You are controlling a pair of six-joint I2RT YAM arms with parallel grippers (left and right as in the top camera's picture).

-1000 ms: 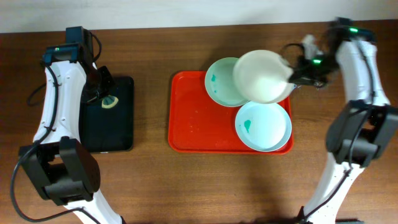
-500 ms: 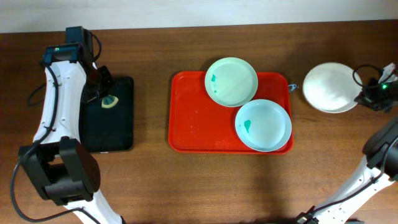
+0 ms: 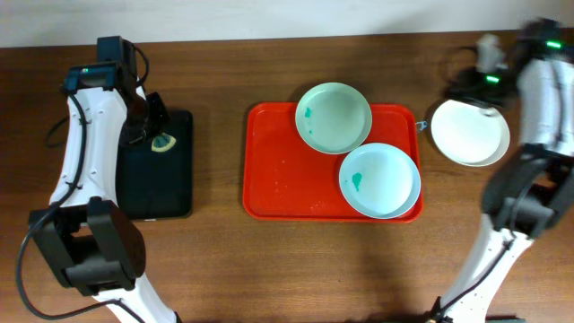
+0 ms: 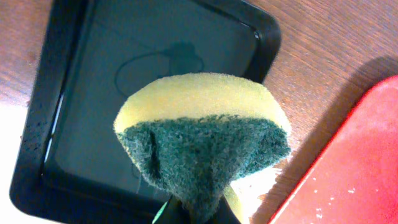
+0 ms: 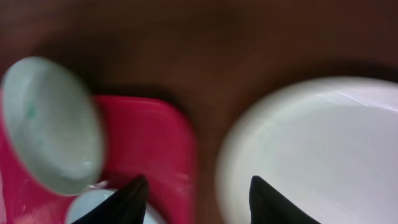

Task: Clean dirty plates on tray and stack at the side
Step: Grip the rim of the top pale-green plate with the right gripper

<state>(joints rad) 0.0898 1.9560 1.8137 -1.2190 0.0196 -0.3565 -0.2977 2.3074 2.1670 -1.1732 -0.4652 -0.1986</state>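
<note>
In the right wrist view, which is blurred, we see the right pincer (image 5: 196, 200) spread wide. Its two dark fingertips (image 5: 134, 198) stand well apart with nothing held between them. We cannot tell whether either tip touches anything.

Beneath it lies the white plate (image 5: 311, 149), flat on the wooden table (image 3: 269, 269). From overhead this plate sits off the red tray (image 3: 278, 170), just beside its rim at the tray's two o'clock corner, with a thin strip of table between them.

Two more plates lie on the red tray. The upper plate (image 3: 334, 117) is at the tray's twelve o'clock, overhanging the far rim. The lower plate (image 3: 379, 180) is at its four o'clock. Each carries a small teal smudge on its nine o'clock side, and their rims touch or nearly touch.

At nine o'clock from the red tray, well apart from it, is the black tray (image 3: 170, 193). The left pincer (image 3: 148, 126) hangs over it, pinched on the sponge (image 4: 205, 137). The sponge has a yellow body and a green scouring face. The grip bunches the green side toward the fingers at the bottom edge of the left wrist view.
</note>
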